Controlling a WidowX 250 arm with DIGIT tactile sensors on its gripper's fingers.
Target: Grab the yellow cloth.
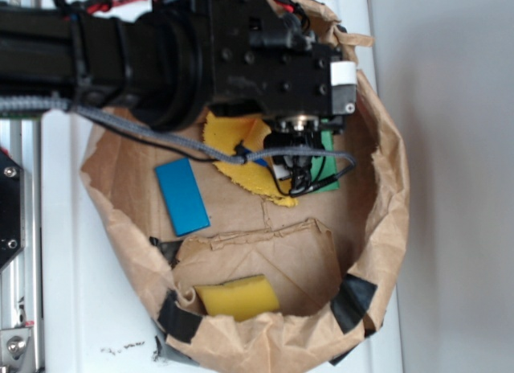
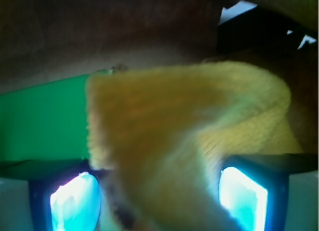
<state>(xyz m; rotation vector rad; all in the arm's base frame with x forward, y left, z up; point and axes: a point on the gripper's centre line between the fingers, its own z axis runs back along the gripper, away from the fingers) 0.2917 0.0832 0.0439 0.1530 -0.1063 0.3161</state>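
Note:
The yellow cloth (image 1: 229,136) lies crumpled on the floor of a brown paper bag, partly hidden under the arm. My gripper (image 1: 287,162) is low over the cloth's right part. In the wrist view the yellow cloth (image 2: 189,121) fills the middle and bulges up, blurred, between the two fingers. My gripper (image 2: 159,201) stands open, with the fingertips (image 2: 75,201) set wide on either side of the fold. Whether the pads touch the fabric I cannot tell.
The cut-down paper bag's crinkled wall (image 1: 389,204) rings everything. Inside it are a blue block (image 1: 182,196) at the left, a green block (image 1: 328,160) beside the cloth, seen again as the green block (image 2: 45,121), and a small yellow sponge (image 1: 237,297) near the front on a paper flap.

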